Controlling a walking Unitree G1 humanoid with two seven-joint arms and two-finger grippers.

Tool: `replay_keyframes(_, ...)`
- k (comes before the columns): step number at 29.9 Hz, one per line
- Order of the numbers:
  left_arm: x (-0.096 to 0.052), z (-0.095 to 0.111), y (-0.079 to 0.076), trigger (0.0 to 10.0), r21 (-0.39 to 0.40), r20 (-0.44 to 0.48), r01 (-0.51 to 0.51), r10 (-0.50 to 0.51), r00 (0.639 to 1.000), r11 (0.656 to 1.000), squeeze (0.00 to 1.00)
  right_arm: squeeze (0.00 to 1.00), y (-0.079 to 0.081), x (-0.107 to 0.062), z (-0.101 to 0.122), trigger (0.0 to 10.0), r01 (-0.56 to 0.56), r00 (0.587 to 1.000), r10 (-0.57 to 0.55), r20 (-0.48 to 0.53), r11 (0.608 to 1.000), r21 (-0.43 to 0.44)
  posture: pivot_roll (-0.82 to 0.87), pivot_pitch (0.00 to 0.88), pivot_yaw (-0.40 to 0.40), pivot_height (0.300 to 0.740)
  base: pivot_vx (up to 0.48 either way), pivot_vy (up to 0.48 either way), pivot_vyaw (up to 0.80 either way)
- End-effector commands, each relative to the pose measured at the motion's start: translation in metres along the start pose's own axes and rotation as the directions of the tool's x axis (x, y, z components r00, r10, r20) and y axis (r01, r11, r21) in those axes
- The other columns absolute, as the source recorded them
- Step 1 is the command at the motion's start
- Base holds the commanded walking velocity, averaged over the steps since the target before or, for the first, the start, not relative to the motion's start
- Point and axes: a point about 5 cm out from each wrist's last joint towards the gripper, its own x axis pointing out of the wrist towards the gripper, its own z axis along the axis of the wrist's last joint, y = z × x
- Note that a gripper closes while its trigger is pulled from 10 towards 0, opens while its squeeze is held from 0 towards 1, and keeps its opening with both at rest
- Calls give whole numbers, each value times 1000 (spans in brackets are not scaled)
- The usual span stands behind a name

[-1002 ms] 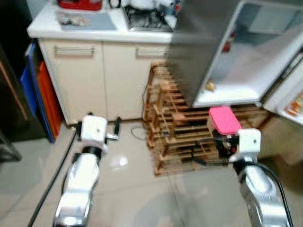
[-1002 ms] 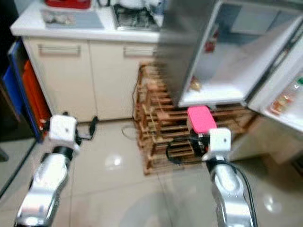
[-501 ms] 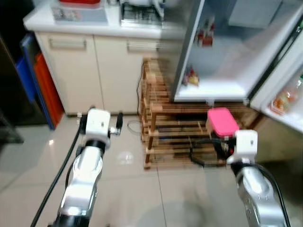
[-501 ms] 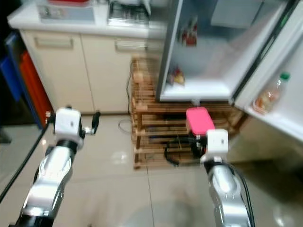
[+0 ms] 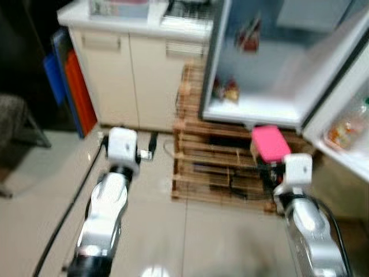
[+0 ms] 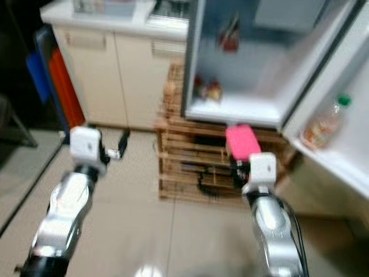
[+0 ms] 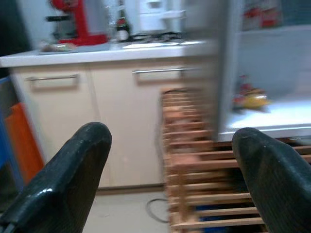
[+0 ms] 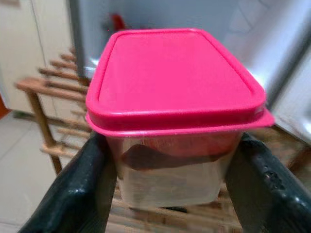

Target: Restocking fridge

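A: In the head view, what is the step?
B: Carrying. The right gripper (image 5: 271, 167) holds the tub (image 5: 270, 144) at 4 o'clock, below the open fridge (image 5: 271, 104).
A: And the wrist views?
B: The left gripper (image 7: 170, 160) is wide and empty. Next, I think, lift the tub onto the shelf (image 6: 230, 109).

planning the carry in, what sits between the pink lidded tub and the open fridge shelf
In the left eye view, the wooden slatted rack under the fridge's white shelf lies between; the right pincer holds the pink-lidded clear plastic tub over it.
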Motion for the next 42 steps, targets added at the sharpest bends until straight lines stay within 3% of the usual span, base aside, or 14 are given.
replay_keyframes(1, 2, 7, -2, 10000, 10, 34, 22, -23, 999, 1000, 0, 0, -1, 3, 6, 0, 4, 1000, -4, 27, 1000, 0, -71, 0, -30, 740, 480, 0, 0)
replay_keyframes(8, 5, 11, -4, 10000, 2, 55, 56, -56, 997, 998, 0, 0, -3, 12, 12, 0, 2, 999, -2, 52, 1000, 0, -72, 0, -25, 740, 480, 0, 0)
replay_keyframes(14, 7, 16, -7, 10000, 53, 82, 104, -108, 991, 993, 0, 0, 0, 20, 18, 0, 3, 997, -3, 82, 1000, 8, -62, 0, -19, 740, 480, 0, 0)
replay_keyframes(22, 7, 23, -9, 10000, 75, 110, 123, -131, 985, 990, 0, 0, 9, 23, 20, 0, -21, 995, 20, 101, 1000, 10, -52, 0, -19, 740, 480, 0, 0)
replay_keyframes(30, 5, 25, -15, 10000, 124, 120, 152, -167, 979, 980, 0, 0, 6, 23, 22, 0, 7, 994, -7, 111, 1000, 0, -56, 0, -20, 740, 476, 0, 0)
replay_keyframes(42, 4, 28, -18, 10000, 103, 132, 164, -177, 975, 981, 0, 0, 0, 17, 22, 0, 74, 989, -72, 126, 997, -13, -62, 0, -7, 740, 0, 0, -789)
